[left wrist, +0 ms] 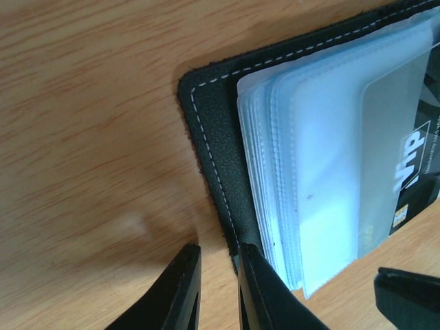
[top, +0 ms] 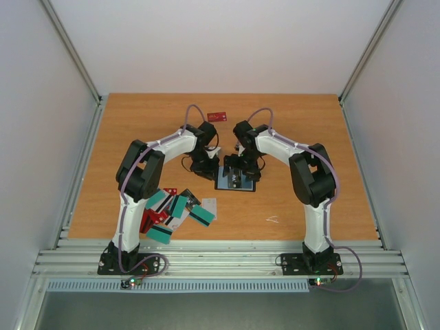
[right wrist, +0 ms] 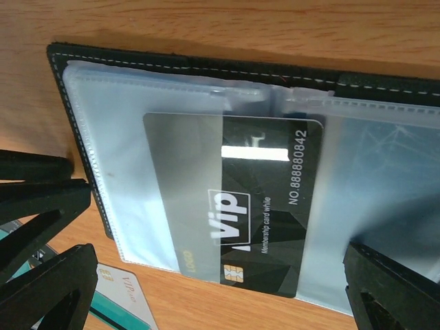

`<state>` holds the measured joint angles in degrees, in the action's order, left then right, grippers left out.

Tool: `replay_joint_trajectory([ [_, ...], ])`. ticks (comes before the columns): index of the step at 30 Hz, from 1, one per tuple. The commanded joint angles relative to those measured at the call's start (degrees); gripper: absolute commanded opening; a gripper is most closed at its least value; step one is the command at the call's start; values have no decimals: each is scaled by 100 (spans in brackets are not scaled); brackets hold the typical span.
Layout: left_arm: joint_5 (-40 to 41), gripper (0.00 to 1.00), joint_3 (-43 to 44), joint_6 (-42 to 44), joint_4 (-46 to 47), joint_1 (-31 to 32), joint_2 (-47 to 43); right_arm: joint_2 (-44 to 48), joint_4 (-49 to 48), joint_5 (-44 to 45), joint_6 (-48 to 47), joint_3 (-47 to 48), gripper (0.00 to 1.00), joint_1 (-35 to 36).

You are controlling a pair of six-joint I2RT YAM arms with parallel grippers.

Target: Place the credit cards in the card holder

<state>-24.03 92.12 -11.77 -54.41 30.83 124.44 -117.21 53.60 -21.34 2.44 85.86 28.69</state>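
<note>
The card holder (top: 227, 184) lies open at mid-table, black cover (left wrist: 216, 137) outside, pale clear sleeves (left wrist: 323, 158) inside. A black VIP credit card (right wrist: 268, 206) sits half inside a left sleeve of the card holder (right wrist: 172, 60), its right half bare. My right gripper (right wrist: 213, 295) hangs wide open over that card, touching nothing. My left gripper (left wrist: 218, 249) stands at the holder's left edge, jaws a narrow gap apart with wood showing between them. Its right finger (left wrist: 258, 289) rests on the cover's edge. More credit cards (top: 175, 210) lie in a heap by the left arm's base.
A red card (top: 217, 116) lies alone near the table's far edge. A white VIP card (right wrist: 120, 292) and a teal one (right wrist: 113, 315) lie just in front of the holder. Both arms (top: 302, 172) bend inward over the middle.
</note>
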Motion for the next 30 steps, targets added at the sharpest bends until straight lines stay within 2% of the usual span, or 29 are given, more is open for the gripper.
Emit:
replay_joint_trajectory([
  [1, 78, 19, -78, -4, 170, -8, 107, -147, -226, -94, 77, -79, 98, 137],
  [21, -83, 19, -10, -18, 133, -7, 213, -564, -252, -562, 237, 624, 99, 351],
  [27, -161, 19, 5, -20, 122, -7, 255, -442, -233, -740, 466, 498, 98, 436],
  [30, -189, 19, -9, -51, 141, -7, 264, -310, -36, -516, 350, 395, 99, 424],
])
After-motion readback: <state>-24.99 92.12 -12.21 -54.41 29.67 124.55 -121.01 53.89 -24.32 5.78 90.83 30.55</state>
